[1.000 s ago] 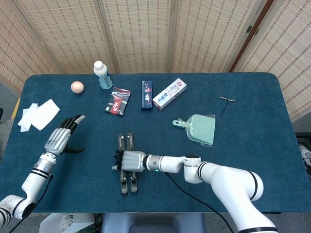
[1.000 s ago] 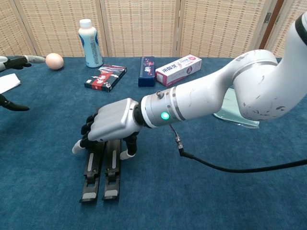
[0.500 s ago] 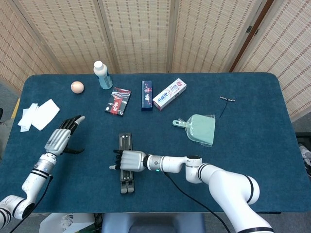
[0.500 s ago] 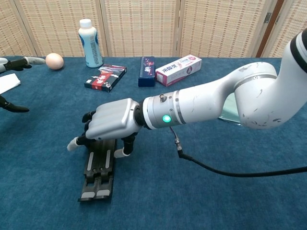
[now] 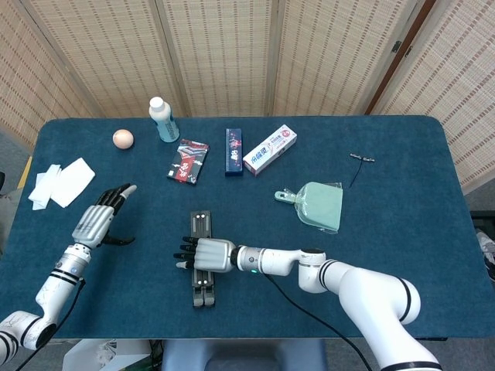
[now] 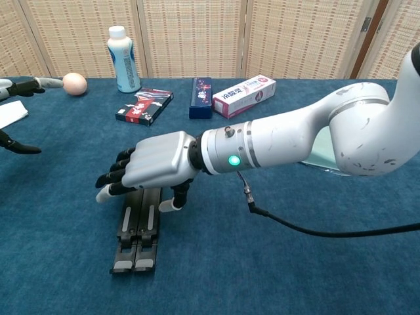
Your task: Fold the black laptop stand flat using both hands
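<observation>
The black laptop stand [image 5: 203,289] lies flat on the blue table [image 5: 402,232], its two bars side by side and touching, as the chest view [image 6: 137,233] shows. My right hand [image 5: 207,255] is over the stand's middle with its fingers spread out to the left. In the chest view this right hand [image 6: 154,167] sits just above the bars, with the thumb tip down beside the right bar. It grips nothing. My left hand [image 5: 100,220] hovers far to the left of the stand, fingers stretched and thumb apart, empty. Only the left hand's fingertips [image 6: 23,85] show in the chest view.
Along the back stand a bottle [image 5: 162,120], an egg [image 5: 122,138], a black-red packet [image 5: 188,161], a dark blue box [image 5: 233,151] and a toothpaste box [image 5: 270,150]. White cloths [image 5: 62,184] lie far left, a green bagged item [image 5: 319,205] to the right. A cable [image 6: 295,226] trails under my right forearm.
The stand's two bars have closed together from a narrow V. My right hand's fingers uncurled and lifted off the bars. The left hand has stayed put.
</observation>
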Available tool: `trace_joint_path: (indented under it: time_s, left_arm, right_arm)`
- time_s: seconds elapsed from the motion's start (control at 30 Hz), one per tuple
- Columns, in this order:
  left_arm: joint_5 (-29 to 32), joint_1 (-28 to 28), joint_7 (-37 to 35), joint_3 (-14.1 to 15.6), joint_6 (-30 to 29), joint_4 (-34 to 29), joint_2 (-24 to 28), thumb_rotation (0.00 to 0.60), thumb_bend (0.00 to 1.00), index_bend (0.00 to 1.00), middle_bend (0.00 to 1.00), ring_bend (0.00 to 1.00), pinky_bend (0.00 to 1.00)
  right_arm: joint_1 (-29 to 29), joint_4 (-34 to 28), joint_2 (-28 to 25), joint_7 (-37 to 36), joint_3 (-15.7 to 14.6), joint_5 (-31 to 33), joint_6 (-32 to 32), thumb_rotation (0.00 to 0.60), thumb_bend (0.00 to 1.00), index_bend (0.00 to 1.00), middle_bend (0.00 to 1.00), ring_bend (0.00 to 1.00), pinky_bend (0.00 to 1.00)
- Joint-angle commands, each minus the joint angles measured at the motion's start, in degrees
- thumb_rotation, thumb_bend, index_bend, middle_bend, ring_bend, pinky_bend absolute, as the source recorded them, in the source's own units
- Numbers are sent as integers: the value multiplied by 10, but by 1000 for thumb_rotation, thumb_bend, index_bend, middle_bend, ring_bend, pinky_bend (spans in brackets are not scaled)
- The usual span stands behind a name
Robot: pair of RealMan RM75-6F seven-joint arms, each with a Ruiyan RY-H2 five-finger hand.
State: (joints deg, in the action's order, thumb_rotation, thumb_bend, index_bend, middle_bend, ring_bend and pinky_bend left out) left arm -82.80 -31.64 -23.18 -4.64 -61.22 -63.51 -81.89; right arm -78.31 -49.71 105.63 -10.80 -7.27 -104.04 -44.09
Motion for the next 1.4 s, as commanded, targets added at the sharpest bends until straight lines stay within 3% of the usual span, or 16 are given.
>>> trace_joint_path:
  time_s: [0.03, 0.23, 0.4, 0.67, 0.83, 1.03, 1.2, 1.4]
  left_arm:
    - [0, 0, 2, 0, 0, -2, 2, 600, 114, 0, 0, 0, 21]
    - [2, 9, 21, -2, -15, -18, 14, 600, 113, 0, 0, 0, 21]
    - [6, 21, 49, -5, -39, -36, 26, 600, 113, 0, 0, 0, 21]
    - [1, 49, 114, -3, -91, -65, 47, 600, 113, 0, 0, 0, 21]
    - [-2, 81, 169, 6, -133, -88, 71, 600, 113, 0, 0, 0, 21]
    - [-4, 135, 210, 24, -193, -125, 103, 600, 113, 0, 0, 0, 19]
    - [-7, 175, 228, 46, -217, -171, 141, 600, 113, 0, 0, 0, 14]
    - [-19, 219, 236, 56, -270, -195, 152, 600, 113, 0, 3, 0, 14]
  right_arm:
    - [13, -36, -26, 29, 13, 16, -6, 600, 313, 0, 0, 0, 0]
    - [84, -144, -112, 114, 43, 76, -55, 600, 313, 0, 0, 0, 0]
    - [177, -276, -212, 227, 59, 155, -117, 600, 314, 0, 0, 0, 0]
    - [345, -439, -337, 356, 47, 268, -268, 600, 250, 0, 0, 0, 0]
    - [434, -485, -393, 383, 23, 270, -362, 600, 193, 0, 0, 0, 0]
    - [533, -512, -441, 377, -2, 272, -445, 600, 190, 0, 0, 0, 0]
    - [597, -503, -456, 339, -13, 274, -478, 600, 190, 0, 0, 0, 0]
    - [644, -492, -458, 319, -12, 268, -494, 600, 190, 0, 0, 0, 0]
